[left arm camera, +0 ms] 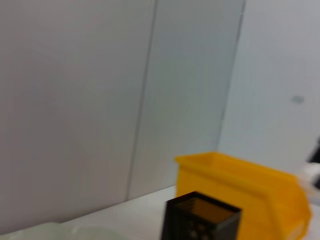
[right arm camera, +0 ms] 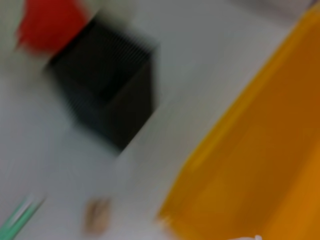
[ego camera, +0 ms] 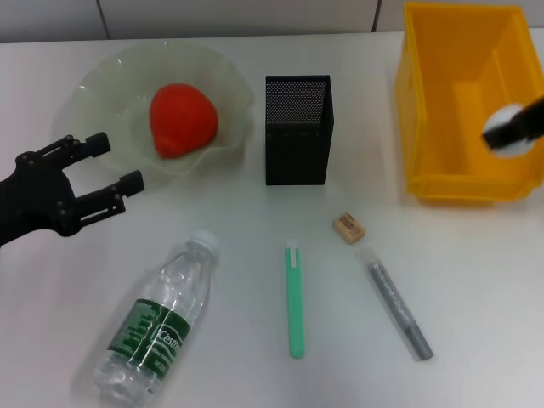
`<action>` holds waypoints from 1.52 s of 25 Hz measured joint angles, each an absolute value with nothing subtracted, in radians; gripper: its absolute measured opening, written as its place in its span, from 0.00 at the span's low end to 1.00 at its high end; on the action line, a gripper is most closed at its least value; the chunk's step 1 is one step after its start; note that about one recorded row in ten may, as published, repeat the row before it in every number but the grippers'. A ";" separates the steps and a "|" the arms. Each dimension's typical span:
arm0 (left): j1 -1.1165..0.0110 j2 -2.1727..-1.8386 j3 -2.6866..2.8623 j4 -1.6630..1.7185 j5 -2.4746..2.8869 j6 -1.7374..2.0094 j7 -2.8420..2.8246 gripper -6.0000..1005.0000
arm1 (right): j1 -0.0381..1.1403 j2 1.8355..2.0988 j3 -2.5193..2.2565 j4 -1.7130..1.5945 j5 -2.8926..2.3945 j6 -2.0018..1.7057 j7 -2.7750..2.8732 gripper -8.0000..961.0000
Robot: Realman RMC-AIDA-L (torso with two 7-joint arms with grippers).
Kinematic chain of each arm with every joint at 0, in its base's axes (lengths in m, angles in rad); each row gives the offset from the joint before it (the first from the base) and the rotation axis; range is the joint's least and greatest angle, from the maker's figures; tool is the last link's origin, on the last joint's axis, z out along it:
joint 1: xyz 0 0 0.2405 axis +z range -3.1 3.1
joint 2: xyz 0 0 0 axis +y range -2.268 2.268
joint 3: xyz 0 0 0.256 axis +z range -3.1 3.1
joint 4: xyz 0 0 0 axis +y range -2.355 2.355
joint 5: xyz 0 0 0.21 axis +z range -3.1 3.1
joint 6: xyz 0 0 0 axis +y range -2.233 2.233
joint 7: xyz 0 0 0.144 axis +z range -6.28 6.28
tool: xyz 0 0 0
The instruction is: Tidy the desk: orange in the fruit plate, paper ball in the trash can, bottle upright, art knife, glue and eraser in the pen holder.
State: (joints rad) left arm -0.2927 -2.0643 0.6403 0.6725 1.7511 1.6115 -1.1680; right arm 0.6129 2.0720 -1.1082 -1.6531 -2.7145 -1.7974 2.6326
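The right gripper (ego camera: 512,132) is gripping the paper ball (ego camera: 510,141) over the trash can (ego camera: 425,110) at two o'clock — poised for dropping it in. The left gripper (ego camera: 117,161) is hanging wide open at nine o'clock, beside the plate (ego camera: 225,81) — the orange (ego camera: 182,119) is sitting inside.

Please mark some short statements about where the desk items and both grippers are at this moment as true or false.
1. The red-orange fruit lies in the pale-green wavy glass bowl. True.
2. The clear plastic water bottle stands upright. False: it lies on its side.
3. The right gripper holds the crumpled white paper ball over the yellow plastic bin. True.
4. The tan rectangular eraser is inside the black mesh pen holder. False: it lies on the desk.
5. The left gripper is open. True.
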 joint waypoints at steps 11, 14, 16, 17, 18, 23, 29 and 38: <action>-0.248 -2.076 0.768 0.949 1.766 1.742 -1.410 0.75 | 0.606 2.081 -1.047 -1.444 -2.728 -1.394 2.582 0.60; -0.191 -2.080 0.898 1.118 1.761 1.641 -1.507 0.74 | 0.581 2.082 -1.046 -1.437 -2.635 -1.361 2.543 0.70; -0.149 -2.079 0.994 1.238 1.758 1.564 -1.585 0.74 | 0.543 2.082 -1.042 -1.451 -2.528 -1.349 2.482 0.73; -0.132 -2.078 1.025 1.285 1.759 1.534 -1.618 0.74 | 0.522 2.082 -1.040 -1.460 -2.472 -1.349 2.445 0.75; -0.107 -2.076 1.070 1.360 1.768 1.495 -1.682 0.74 | 0.492 2.081 -1.040 -1.476 -2.397 -1.354 2.391 0.77; -0.043 -2.074 1.201 1.648 1.905 1.431 -2.013 0.73 | 0.318 2.084 -1.056 -1.479 -1.996 -1.436 2.043 0.86; -0.007 -2.075 1.486 1.925 2.206 1.374 -2.353 0.73 | 0.208 2.085 -1.080 -1.247 -1.768 -1.570 1.638 0.88; -0.132 -2.078 1.822 1.936 2.654 1.352 -2.818 0.72 | 0.193 2.082 -1.073 -0.980 -1.763 -1.628 1.362 0.88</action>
State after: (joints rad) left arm -0.1315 -2.0784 1.8218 1.9361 2.6545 1.3524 -2.8178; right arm 0.1929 2.0817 -1.0726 -0.9796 -1.7629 -1.6282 1.3620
